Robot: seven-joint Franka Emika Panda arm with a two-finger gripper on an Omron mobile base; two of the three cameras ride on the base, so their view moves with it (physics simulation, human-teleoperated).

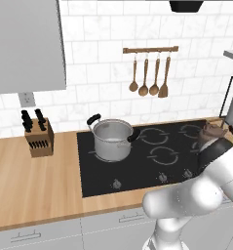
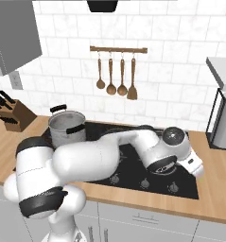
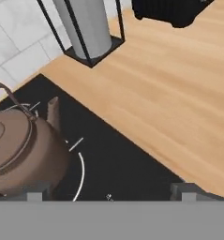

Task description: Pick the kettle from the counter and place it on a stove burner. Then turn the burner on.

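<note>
The brown kettle [image 3: 24, 145] stands upright on the black cooktop [image 3: 118, 168], over a grey burner ring [image 3: 80, 171] by the glass's right edge. Its spout points towards the counter [image 3: 179, 84]. My gripper [image 3: 111, 194] is open, its two fingertips [image 3: 34, 194] far apart and low over the glass. The kettle lies ahead of the left tip, mostly outside the gap, and nothing is held. In the left base view the kettle [image 1: 213, 131] peeks out behind my arm at the cooktop's right end.
A steel pot [image 1: 113, 139] with black handles sits on the left burners. Control knobs [image 1: 117, 183] line the cooktop's front edge. A grey cylinder in a black wire stand [image 3: 85, 28] is on the counter to the right. A knife block [image 1: 39, 136] stands far left.
</note>
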